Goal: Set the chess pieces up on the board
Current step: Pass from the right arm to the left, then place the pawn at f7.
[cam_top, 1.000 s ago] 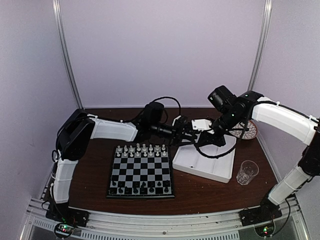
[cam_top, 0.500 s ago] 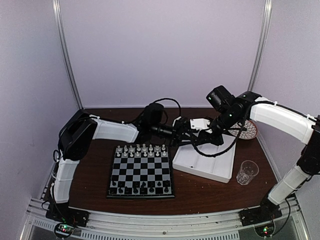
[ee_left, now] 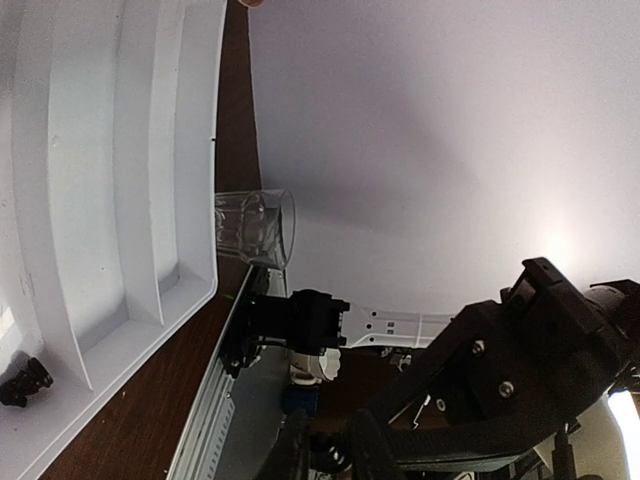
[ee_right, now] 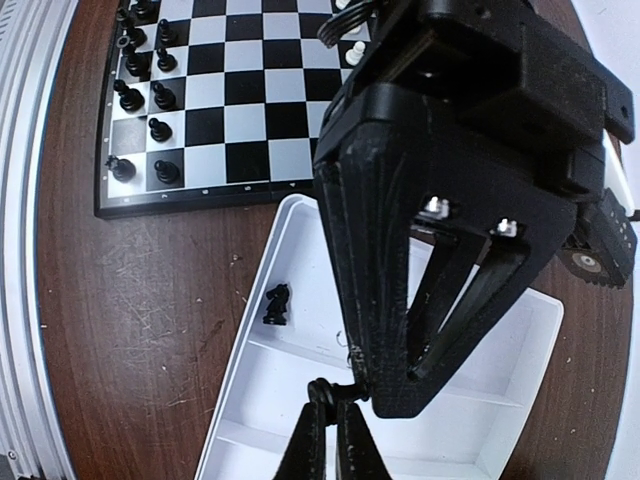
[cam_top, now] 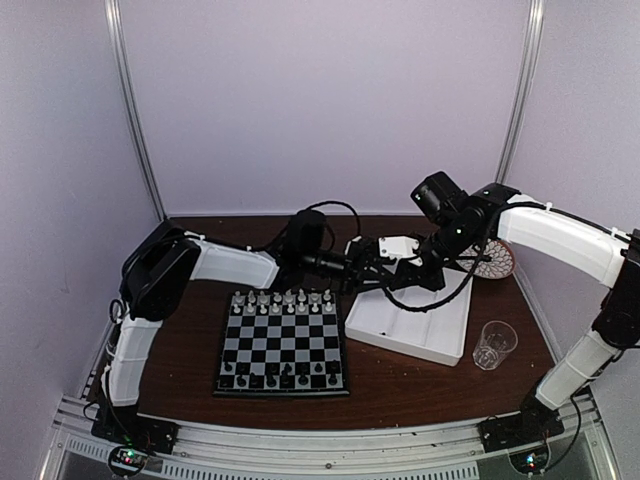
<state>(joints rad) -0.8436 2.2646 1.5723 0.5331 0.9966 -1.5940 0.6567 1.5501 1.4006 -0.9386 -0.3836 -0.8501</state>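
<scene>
Board (cam_top: pixel 282 345): laid flat nearest the arm bases; black pieces (cam_top: pixel 270 380) are ranged on its near rows, white pieces (cam_top: pixel 288 297) on its far rows.
Glass (cam_top: pixel 493 345): stood right of the tray, apart from it.
Tray (cam_top: pixel 410 350): set just right of the board; one loose black piece (ee_right: pixel 277 305) is seen lying inside.
Right gripper (ee_right: pixel 330 440): fingers pressed together above the tray.
Left gripper (ee_right: pixel 390 395): held close against the right one's tips; spread or pressed cannot be told.

Overhead view: even, diffuse light with a violet cast on the walls (cam_top: pixel 320 100). Shadows on the worktop (cam_top: pixel 180 350) are soft.
Left wrist view: bright hotspot on the right and the tray (ee_left: pixel 100 150) is near washed out.
Right wrist view: the board (ee_right: pixel 243 122) is sharp and the edges bow outward.
</scene>
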